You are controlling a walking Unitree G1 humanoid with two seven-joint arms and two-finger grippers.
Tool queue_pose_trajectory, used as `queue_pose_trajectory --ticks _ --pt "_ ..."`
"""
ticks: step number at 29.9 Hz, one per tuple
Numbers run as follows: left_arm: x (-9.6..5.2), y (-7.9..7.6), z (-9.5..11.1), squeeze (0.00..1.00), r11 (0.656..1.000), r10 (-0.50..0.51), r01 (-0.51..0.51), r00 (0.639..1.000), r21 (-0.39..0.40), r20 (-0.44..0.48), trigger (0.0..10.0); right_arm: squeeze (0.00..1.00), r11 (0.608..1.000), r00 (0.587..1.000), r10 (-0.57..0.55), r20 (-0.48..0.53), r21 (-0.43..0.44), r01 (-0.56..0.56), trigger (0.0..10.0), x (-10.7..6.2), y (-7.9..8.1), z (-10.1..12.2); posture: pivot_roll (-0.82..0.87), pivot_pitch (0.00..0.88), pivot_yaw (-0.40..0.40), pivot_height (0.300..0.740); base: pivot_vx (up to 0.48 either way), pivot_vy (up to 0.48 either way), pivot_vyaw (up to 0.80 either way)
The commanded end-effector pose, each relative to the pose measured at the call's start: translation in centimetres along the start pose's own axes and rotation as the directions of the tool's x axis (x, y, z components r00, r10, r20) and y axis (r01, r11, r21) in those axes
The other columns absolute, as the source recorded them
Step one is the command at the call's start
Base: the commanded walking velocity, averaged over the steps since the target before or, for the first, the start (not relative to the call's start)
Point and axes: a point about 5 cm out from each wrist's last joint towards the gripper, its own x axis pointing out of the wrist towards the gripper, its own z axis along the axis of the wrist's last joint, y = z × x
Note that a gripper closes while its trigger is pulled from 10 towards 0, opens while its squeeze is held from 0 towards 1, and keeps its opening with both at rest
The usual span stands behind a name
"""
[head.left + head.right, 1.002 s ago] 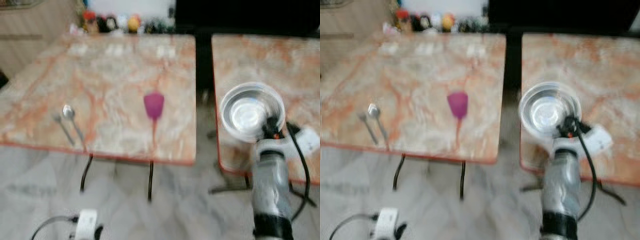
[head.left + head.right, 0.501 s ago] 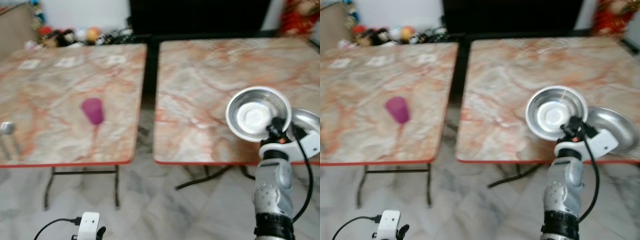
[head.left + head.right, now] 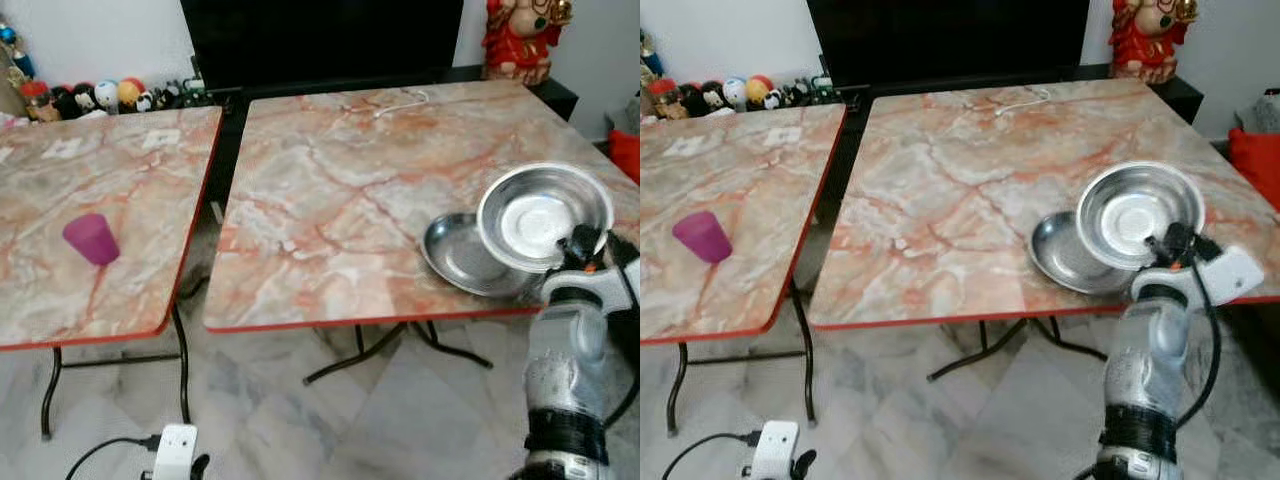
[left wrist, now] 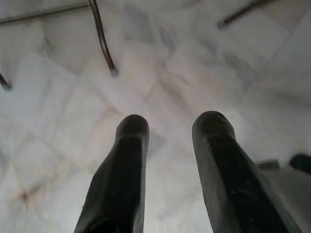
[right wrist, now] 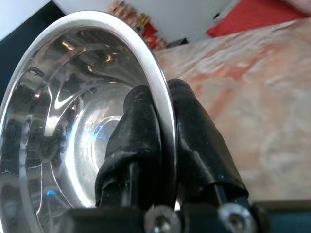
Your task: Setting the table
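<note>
Item held: round shiny steel bowl [image 3: 543,215], pinched at its near rim by the right gripper [image 5: 165,131], one black finger inside the wall and one outside, clamped tight on the metal. The bowl hangs tilted above a shallow steel plate [image 3: 462,258] that lies on the right-hand marble-patterned table with red edging [image 3: 340,200], near the middle of that table's front edge.

Other stock: small purple plastic cup [image 3: 92,239], standing mouth-up on the neighbouring marble table [image 3: 60,190], well apart from the steel plate.

Left gripper [image 4: 170,141]: fingers parted, empty, hanging over the pale tiled floor [image 4: 160,77].

Handling advice: level the bowl before lowering, since the rim grip lets it swing. Decide on nesting in the steel plate or setting beside it. Part the fingers only once the base rests flat.
</note>
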Motion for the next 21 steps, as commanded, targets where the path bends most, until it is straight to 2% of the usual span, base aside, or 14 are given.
queue_pose_trajectory --ticks 1,3,5,10,14,16,21 --pt "-0.2 0.3 -0.7 0.00 1.000 0.007 -0.007 0.999 -0.002 -0.032 10.0 0.00 1.000 0.999 -0.005 -0.043 -0.009 0.005 10.0 0.2 0.3 -0.8 -0.08 0.071 0.048 0.740 0.000 0.000 0.00" --pt "-0.2 0.4 -0.7 0.00 1.000 0.006 -0.006 0.999 -0.007 -0.032 10.0 0.00 0.999 0.997 0.029 -0.071 -0.012 -0.030 10.0 0.5 1.1 -1.1 -0.08 0.072 0.048 0.740 0.000 0.000 0.00" --pt "-0.2 0.4 -0.7 0.00 1.000 0.006 -0.007 0.999 -0.007 -0.032 10.0 0.00 0.999 0.996 0.037 -0.076 -0.007 -0.038 10.0 0.5 1.3 -1.2 -0.08 0.072 0.048 0.740 0.000 0.000 0.00" --pt "-0.2 0.6 -0.7 0.00 1.000 0.011 -0.011 0.999 -0.008 -0.035 10.0 0.00 0.997 0.986 0.048 -0.161 -0.049 -0.056 10.0 0.5 1.7 -2.5 -0.07 0.076 0.049 0.740 0.000 0.000 0.00" --pt "-0.2 0.6 -0.8 0.00 1.000 0.009 -0.009 0.999 -0.008 -0.036 10.0 0.00 0.998 0.977 0.037 -0.208 -0.049 -0.048 10.0 0.5 1.9 -3.2 -0.08 0.079 0.053 0.740 0.000 0.000 0.00" --pt "-0.2 0.6 -0.8 0.00 1.000 0.006 -0.007 0.999 -0.008 -0.037 10.0 0.00 1.000 0.971 0.023 -0.237 -0.009 -0.026 10.0 0.9 2.2 -3.5 -0.08 0.080 0.053 0.740 0.000 0.000 0.00" --pt "-0.2 0.6 -0.7 0.00 1.000 0.001 -0.001 0.999 -0.010 -0.037 10.0 0.00 0.998 0.965 -0.038 -0.260 -0.049 0.026 10.0 1.5 2.2 -4.0 -0.08 0.080 0.055 0.740 0.000 0.000 0.00"
